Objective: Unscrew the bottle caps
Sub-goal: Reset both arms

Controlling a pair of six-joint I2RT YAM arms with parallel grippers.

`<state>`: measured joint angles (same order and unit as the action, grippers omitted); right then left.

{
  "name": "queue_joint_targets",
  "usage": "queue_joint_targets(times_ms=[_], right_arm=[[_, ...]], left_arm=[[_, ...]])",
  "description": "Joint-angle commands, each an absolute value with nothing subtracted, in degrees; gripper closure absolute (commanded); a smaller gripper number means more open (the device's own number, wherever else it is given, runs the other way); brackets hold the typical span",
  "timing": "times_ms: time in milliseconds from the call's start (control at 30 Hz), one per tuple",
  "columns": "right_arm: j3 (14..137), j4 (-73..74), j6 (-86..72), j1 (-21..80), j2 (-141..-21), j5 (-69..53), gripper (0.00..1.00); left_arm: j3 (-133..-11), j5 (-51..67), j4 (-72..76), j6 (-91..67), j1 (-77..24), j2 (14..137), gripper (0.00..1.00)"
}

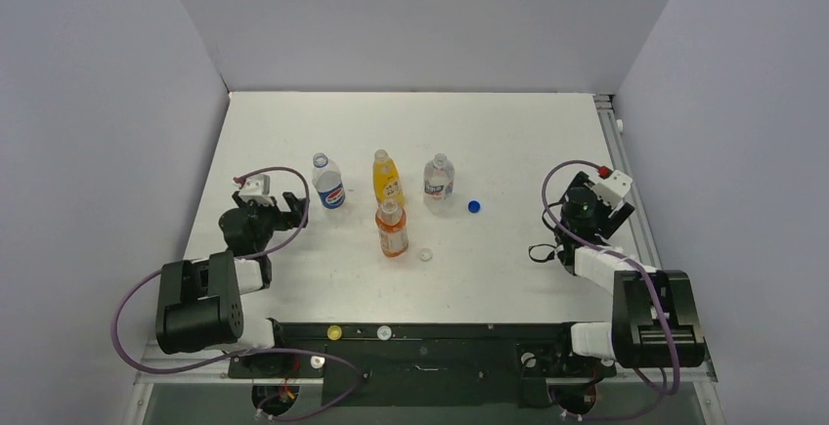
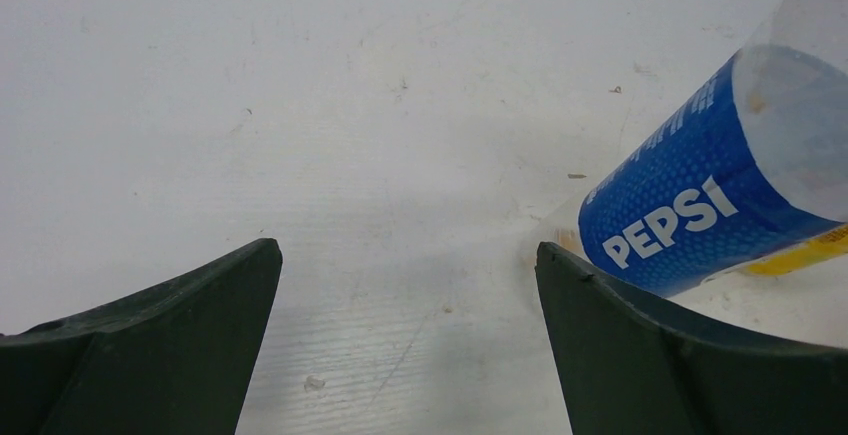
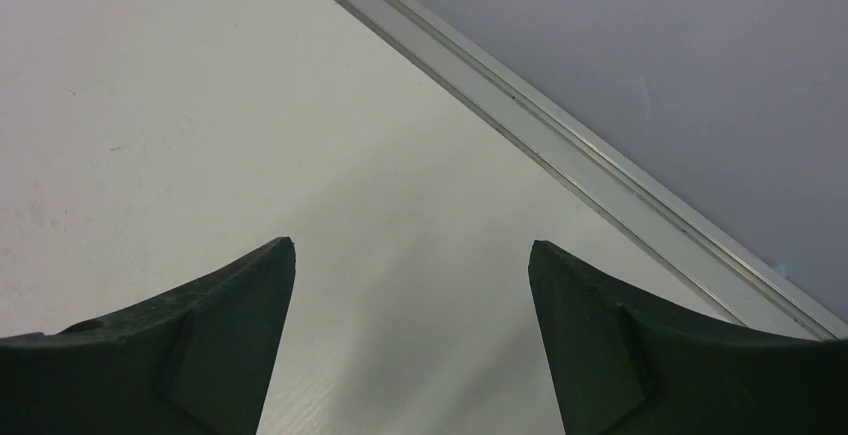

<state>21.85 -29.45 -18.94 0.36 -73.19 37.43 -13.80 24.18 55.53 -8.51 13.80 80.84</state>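
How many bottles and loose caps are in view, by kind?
Bottles: 4 (Pepsi bottle, yellow juice bottle, water bottle, orange drink bottle)
Loose caps: 4 (blue cap and white cap on the table; yellow cap and second white cap on the black base plate)
Total: 8

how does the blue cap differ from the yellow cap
Colour: the blue cap is blue, the yellow cap yellow. Place: the blue cap lies on the white table, right of the water bottle; the yellow cap lies on the black base plate. Both lie loose, off any bottle.
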Motion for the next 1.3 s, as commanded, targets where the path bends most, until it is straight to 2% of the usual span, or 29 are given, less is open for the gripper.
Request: queue_joint_targets(times_ms=[0, 133, 167, 300, 433, 533, 633, 767, 1267], right_arm=[[23.5, -41.1, -15.6, 2.4, -76.7, 37.3, 0.18], [17.7, -51.4, -13.0, 5.6, -75.7, 40.3, 0.18], [17.6, -51.5, -12.9, 5.7, -75.8, 40.4, 0.18], [19.5, -50.0, -11.7, 6.6, -77.4, 40.6, 0.18], [19.2, -50.0, -11.8, 6.6, -77.2, 40.0, 0.18], [16.7, -55.0, -10.1, 7.3, -76.6, 39.5, 0.17], [9.9, -70.3, -6.4, 8.5, -79.5, 37.1, 0.16], [13.9, -60.7, -9.9, 5.8, -78.7, 33.6, 0.15], [13.5, -61.2, -9.7, 4.5, -78.4, 31.5, 0.14]], left_arm=[[-13.1, 16.9, 63.7, -7.5, 9.1, 80.9, 0.03], [-8.2, 12.1, 78.1, -4.9, 5.0, 85.5, 0.03], [-9.5, 9.6, 71.8, -4.6, 4.4, 84.5, 0.03], [-14.2, 5.2, 63.4, -4.0, 2.2, 84.4, 0.03], [-14.0, 4.2, 64.2, -3.5, 1.2, 84.0, 0.03], [-14.0, 3.8, 64.6, -3.5, 1.1, 84.2, 0.03], [-14.1, 3.7, 64.2, -3.5, 1.1, 84.2, 0.03], [-14.1, 3.7, 64.3, -3.5, 1.1, 84.2, 0.03], [-14.7, 3.2, 63.1, -3.2, 0.9, 84.4, 0.03]])
